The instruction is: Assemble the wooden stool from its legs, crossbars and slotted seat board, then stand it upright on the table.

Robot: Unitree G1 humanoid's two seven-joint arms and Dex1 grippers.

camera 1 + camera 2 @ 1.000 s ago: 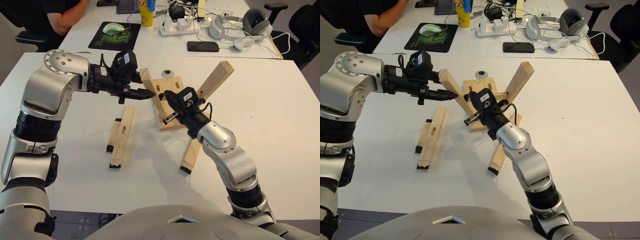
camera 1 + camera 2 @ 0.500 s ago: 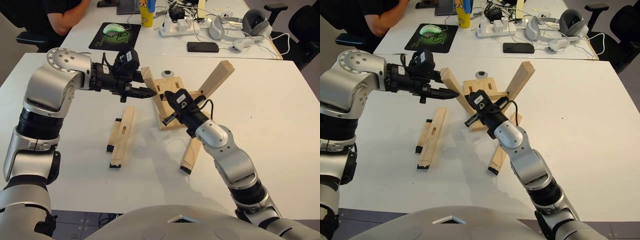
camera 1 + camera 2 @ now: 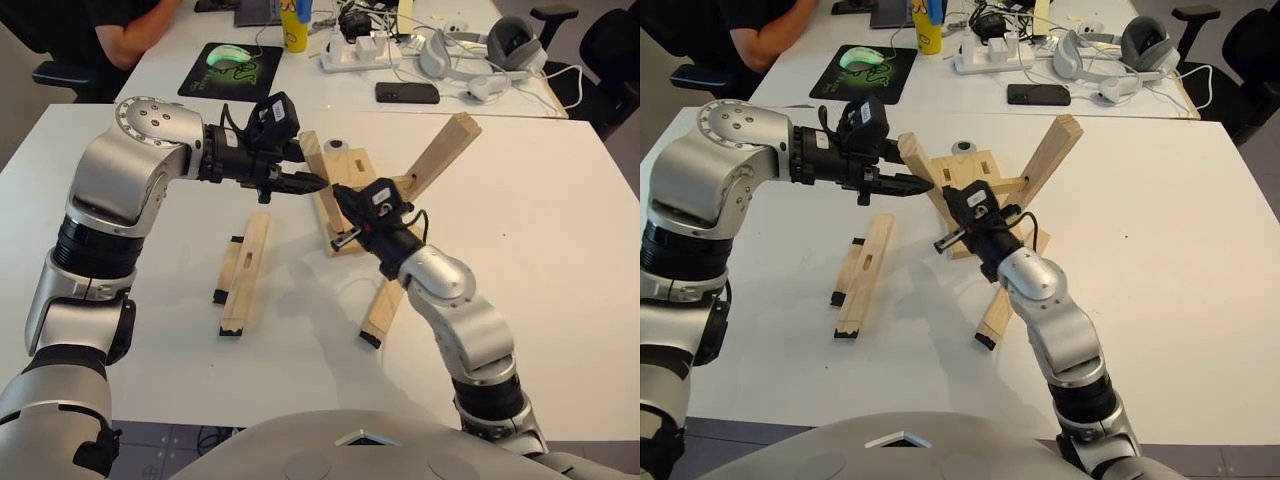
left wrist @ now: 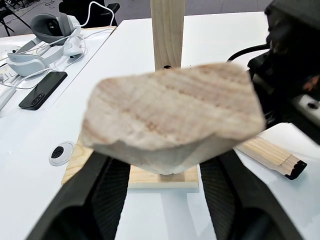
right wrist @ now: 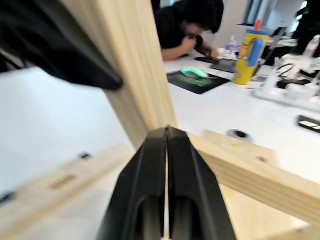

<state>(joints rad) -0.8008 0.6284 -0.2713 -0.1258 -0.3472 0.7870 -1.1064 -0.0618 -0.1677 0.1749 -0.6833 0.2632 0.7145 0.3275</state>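
We are likely midway, our left claw (image 3: pixel 304 184) gripping a pale square wooden leg (image 3: pixel 314 160) on the slotted wooden seat board (image 3: pixel 352 164), our right claw (image 5: pixel 166 133) closed on nothing just beside it, and the loose pale wooden bars (image 3: pixel 245 270) nearer us awaiting fitting.

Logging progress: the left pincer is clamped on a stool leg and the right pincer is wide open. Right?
No. The left pincer is clamped on a stool leg, but the right pincer is shut, as the right wrist view shows.

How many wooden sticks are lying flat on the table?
3: a long stick and a short stick side by side, and a third stick under the right arm. More may be hidden.
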